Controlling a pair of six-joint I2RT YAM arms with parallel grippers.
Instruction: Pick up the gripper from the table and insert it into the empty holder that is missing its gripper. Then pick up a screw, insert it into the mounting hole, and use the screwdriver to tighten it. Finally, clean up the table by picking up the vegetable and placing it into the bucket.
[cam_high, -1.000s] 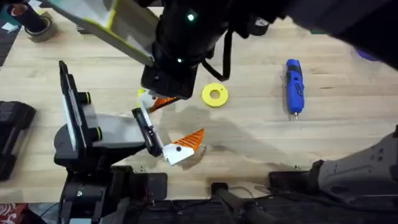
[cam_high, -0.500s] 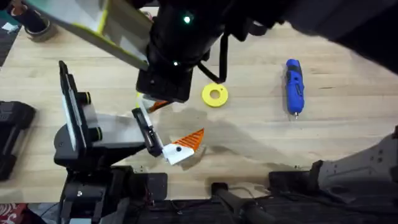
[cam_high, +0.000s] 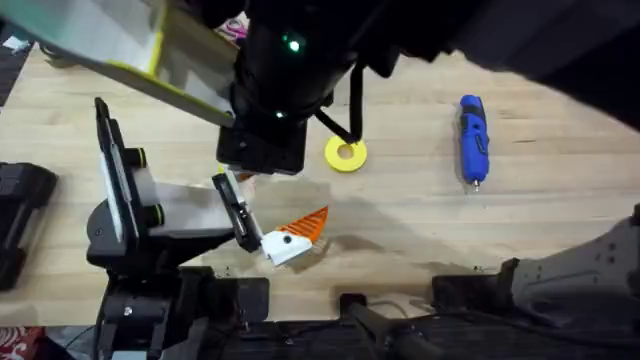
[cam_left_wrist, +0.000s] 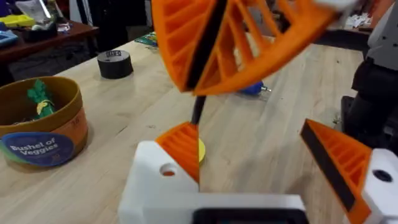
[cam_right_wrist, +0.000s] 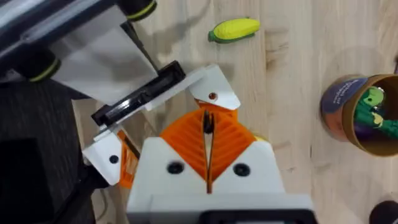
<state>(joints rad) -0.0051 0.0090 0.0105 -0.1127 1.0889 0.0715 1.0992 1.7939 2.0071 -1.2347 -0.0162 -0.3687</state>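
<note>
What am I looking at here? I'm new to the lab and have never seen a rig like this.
Two robot arms work at a wooden table. One picture looks down from above: the left arm is at lower left, the right arm reaches across, big and blurred. The other two come from cameras on each wrist. On the table lie a blue screwdriver, a yellow ring, a toy corn, a tape roll and a bucket of toy veggies. The left jaws, white with orange tips, stand open; the right jaws are pressed shut near them. Whether they pinch anything, I cannot tell.
</note>
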